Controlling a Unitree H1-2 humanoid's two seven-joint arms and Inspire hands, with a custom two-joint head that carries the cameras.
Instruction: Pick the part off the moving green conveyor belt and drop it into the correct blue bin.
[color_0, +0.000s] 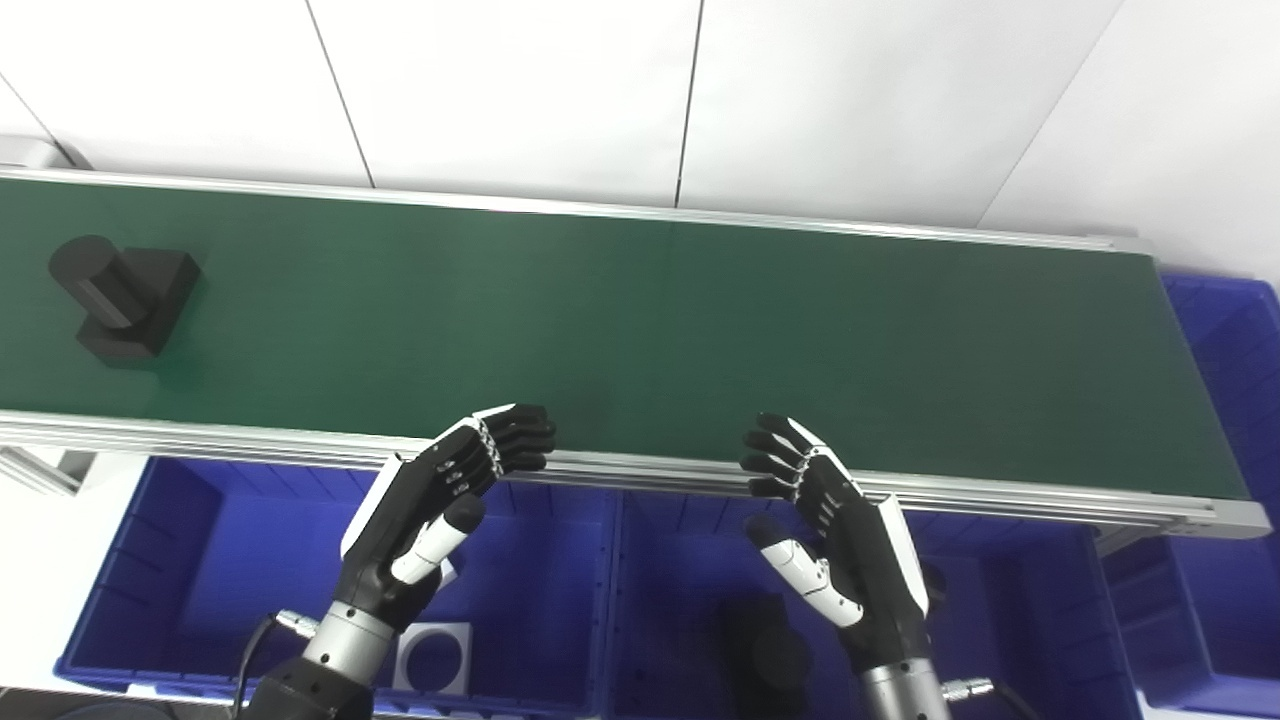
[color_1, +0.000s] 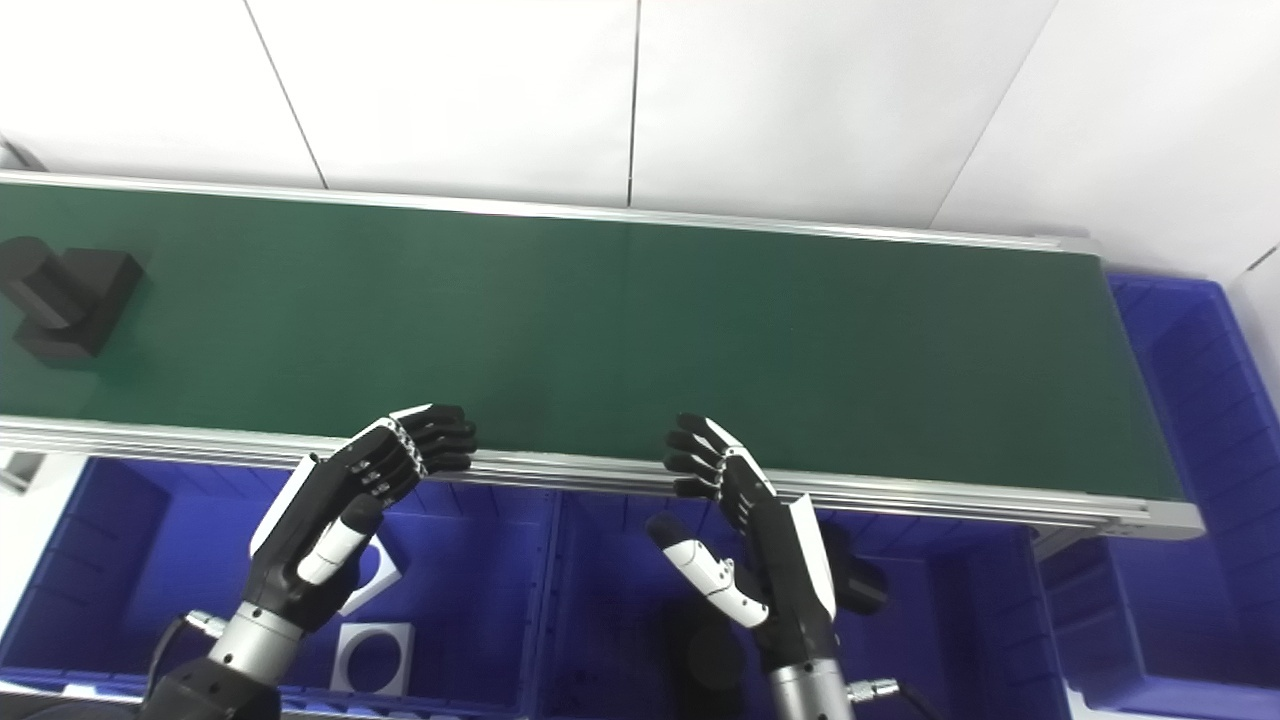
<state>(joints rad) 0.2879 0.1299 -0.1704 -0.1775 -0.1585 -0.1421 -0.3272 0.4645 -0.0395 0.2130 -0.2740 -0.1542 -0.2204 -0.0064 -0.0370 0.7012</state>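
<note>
Now my left hand (color_0: 440, 500) and right hand (color_0: 835, 520) hover spread and empty at the near rail of the belt (color_0: 640, 320), over the bins (color_0: 200, 560); the black part (color_0: 125, 298) rides far off to my left hand's left

From my seat I see most of the green belt (color_0: 640, 330) lying bare, so there is open room above it from the middle to the right end. The only thing standing on it is a black part (color_0: 120, 300) at the far left, upright, well apart from both hands. My left hand (color_0: 440, 500) and right hand (color_0: 830, 510) hang with fingers spread over the near metal rail (color_0: 640, 470), a free gap between them. Below the rail, the blue bins (color_0: 200, 560) lie open from above; white pieces (color_1: 372, 655) and dark parts (color_0: 760, 650) lie inside.
</note>
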